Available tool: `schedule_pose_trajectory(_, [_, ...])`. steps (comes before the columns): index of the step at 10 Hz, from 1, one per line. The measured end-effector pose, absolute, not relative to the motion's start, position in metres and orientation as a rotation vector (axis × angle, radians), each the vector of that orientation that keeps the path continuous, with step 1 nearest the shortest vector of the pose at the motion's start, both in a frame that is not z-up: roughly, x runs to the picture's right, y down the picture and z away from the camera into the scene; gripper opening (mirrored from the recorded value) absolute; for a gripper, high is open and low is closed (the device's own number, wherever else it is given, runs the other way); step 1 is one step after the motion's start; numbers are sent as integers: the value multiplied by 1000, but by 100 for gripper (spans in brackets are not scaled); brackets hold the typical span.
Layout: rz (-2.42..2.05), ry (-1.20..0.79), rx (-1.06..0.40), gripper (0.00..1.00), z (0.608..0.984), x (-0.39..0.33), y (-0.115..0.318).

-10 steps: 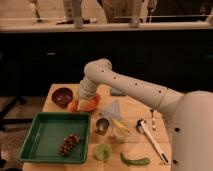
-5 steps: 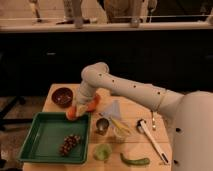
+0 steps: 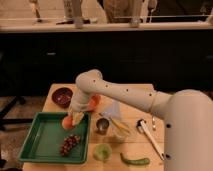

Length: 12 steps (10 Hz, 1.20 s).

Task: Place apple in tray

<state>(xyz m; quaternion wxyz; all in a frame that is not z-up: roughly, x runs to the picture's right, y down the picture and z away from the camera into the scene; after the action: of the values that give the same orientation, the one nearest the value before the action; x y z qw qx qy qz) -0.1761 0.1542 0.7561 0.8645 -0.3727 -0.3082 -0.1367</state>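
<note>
robot arm holds an apple over the corner of a green tray

a white robot arm reaches in from the right and bends down over a wooden table. its gripper hangs at the far right corner of the tray, a large green rectangle with a raised rim. the gripper's fingers are closed around the apple, a small orange-red fruit sitting just above the tray's inner edge; whether it touches the tray floor cannot be told.

inside the tray, toward its near right side, lies a dark bunch of grapes. beyond the tray's far edge stands a dark round bowl, and an orange bowl shows partly behind the arm. just right of the tray are a small metal cup and a clear container. near the tray's near right corner sits a light-green cup, with a green pepper further right.
</note>
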Motion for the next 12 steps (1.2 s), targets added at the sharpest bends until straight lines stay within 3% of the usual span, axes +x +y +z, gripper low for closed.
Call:
schedule_pose_trajectory(2, [-294, -650, -793, 1, 758, -180, 159])
schedule_pose_trajectory(5, [-296, -650, -794, 26, 757, -180, 160])
schedule_pose_trajectory(9, [-295, -650, -794, 68, 758, -180, 160])
schedule_pose_trajectory(11, [-296, -650, -794, 80, 757, -180, 160])
schedule_pose_trajectory(12, [-295, -650, -794, 80, 758, -180, 160])
